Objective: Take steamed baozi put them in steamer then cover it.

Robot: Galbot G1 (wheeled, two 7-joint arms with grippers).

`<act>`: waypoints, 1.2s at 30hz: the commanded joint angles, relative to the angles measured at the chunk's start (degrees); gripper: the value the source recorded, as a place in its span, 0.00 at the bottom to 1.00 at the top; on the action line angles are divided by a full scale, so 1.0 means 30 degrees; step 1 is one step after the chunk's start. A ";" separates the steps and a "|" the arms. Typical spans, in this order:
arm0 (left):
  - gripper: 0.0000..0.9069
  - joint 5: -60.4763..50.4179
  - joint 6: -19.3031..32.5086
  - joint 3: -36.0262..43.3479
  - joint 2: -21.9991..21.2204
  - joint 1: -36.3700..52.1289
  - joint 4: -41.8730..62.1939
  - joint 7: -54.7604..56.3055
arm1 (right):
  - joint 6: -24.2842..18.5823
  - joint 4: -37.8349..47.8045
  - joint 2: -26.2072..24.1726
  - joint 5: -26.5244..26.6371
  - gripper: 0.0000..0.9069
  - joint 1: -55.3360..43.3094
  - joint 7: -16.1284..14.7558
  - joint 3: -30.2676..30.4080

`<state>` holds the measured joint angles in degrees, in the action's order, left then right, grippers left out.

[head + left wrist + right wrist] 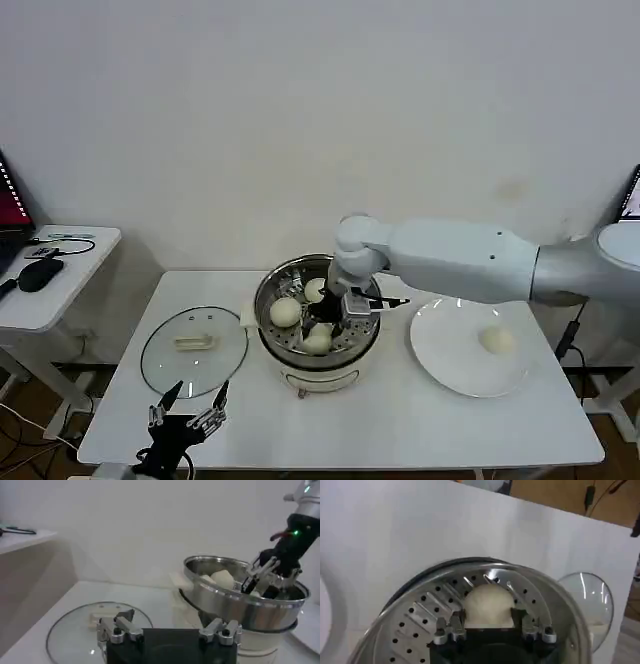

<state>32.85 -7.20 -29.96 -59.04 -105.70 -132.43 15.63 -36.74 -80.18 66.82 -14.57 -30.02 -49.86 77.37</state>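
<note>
The steamer point(263, 300) stands mid-table, a shiny steel pot with a perforated tray point(420, 615). My right gripper point(325, 322) reaches down into it, and its fingers point(456, 622) are spread open on both sides of a cream-white baozi point(487, 605) on the tray. Two other baozi point(285, 312) lie on the tray farther left and back. One baozi point(495, 340) rests on the white plate point(450, 360) to the right. The cover point(165, 360), a clear glass lid with a cream handle, lies flat left of the steamer. My left gripper point(190, 410) hangs open and empty near the table's front edge, just in front of the cover point(75, 630).
A low white side table point(60, 290) at the far left carries a black mouse and cables. The work table's front edge point(340, 462) runs just behind my left gripper. A wall closes off the back.
</note>
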 commanded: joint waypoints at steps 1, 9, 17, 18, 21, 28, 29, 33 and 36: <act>1.00 0.0003 -0.0008 0.0027 -0.0021 0.0009 -0.0024 -0.0009 | 0.0028 0.0087 -0.0174 0.0289 1.00 -0.0401 0.0108 -0.0112; 1.00 -0.0024 0.0001 0.0099 -0.0125 -0.0029 0.0100 0.0019 | 0.0603 -0.0093 -0.1280 0.1700 1.00 -0.1820 0.0346 -0.0332; 1.00 -0.0076 0.0003 0.0079 -0.0219 -0.0140 0.0096 0.0063 | 0.2282 -0.0561 -0.3276 0.3768 1.00 -0.2628 0.0313 -0.0056; 1.00 -0.0086 -0.0012 0.0103 -0.0236 -0.0111 0.0103 0.0070 | 0.2733 -0.0570 -0.3585 0.4050 1.00 -0.2750 0.0322 0.0042; 1.00 -0.0088 -0.0010 0.0131 -0.0216 -0.0131 0.0098 0.0053 | 0.3601 -0.0700 -0.4356 0.4804 1.00 -0.3188 0.0320 0.0387; 1.00 -0.0108 -0.0013 0.0144 -0.0212 -0.0059 0.0090 0.0032 | 0.6580 -0.1358 -0.6163 0.7329 1.00 -0.4148 0.0143 0.1946; 1.00 -0.0108 -0.0013 0.0140 -0.0217 -0.0061 0.0074 0.0040 | 0.6707 -0.1325 -0.6336 0.7364 1.00 -0.4239 0.0108 0.2004; 1.00 -0.0115 -0.0020 0.0139 -0.0225 -0.0088 0.0058 0.0035 | 0.7801 -0.0822 -0.7376 0.7283 1.00 -0.4611 -0.0061 0.2486; 1.00 -0.0112 -0.0010 0.0144 -0.0240 -0.0109 0.0064 0.0034 | 0.8096 -0.0293 -0.8029 0.7300 1.00 -0.4613 -0.0147 0.2943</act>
<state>32.52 -7.23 -29.55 -59.79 -105.96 -132.22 15.77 -19.71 -82.50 49.60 3.08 -41.77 -49.72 82.61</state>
